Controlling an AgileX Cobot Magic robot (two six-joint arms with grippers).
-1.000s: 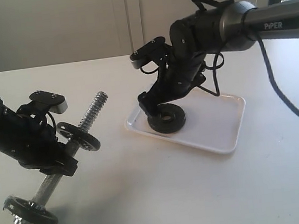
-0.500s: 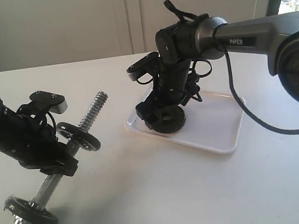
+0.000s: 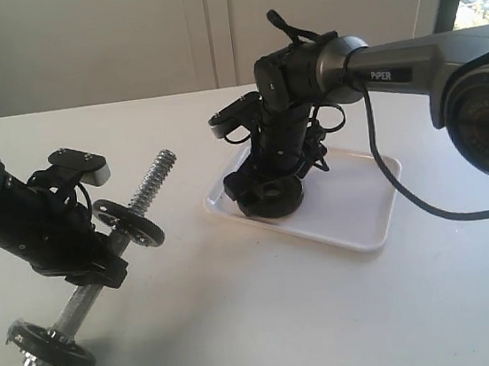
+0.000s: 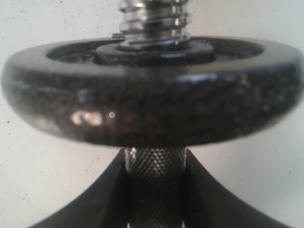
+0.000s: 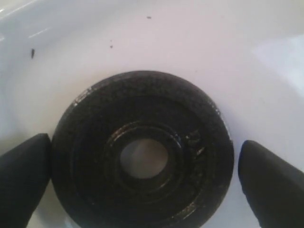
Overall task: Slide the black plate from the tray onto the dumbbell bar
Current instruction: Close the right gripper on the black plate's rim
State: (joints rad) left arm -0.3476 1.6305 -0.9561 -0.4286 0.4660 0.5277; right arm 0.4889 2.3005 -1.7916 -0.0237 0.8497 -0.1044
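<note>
Lowered since a second ago onto the black plate [image 5: 90,142], which lies flat at the tray's [image 3: 356,223] left end, the right gripper [image 5: 145,166] straddles it, jaws wide apart; grasping looks next. The left gripper [image 3: 93,255] clamps the tilted dumbbell bar [image 3: 152,190].

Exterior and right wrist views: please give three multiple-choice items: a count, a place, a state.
1. How many discs sit on the dumbbell bar? A) one B) two C) four
2. Where does the black plate lie? A) in the tray B) on a shelf C) on the bar
3. The right gripper is: A) shut on the plate B) open astride it C) shut, empty
1 B: one toward its upper end, one near its lower end. 2 A: tray floor surrounds it. 3 B: fingers stand apart beside it.
</note>
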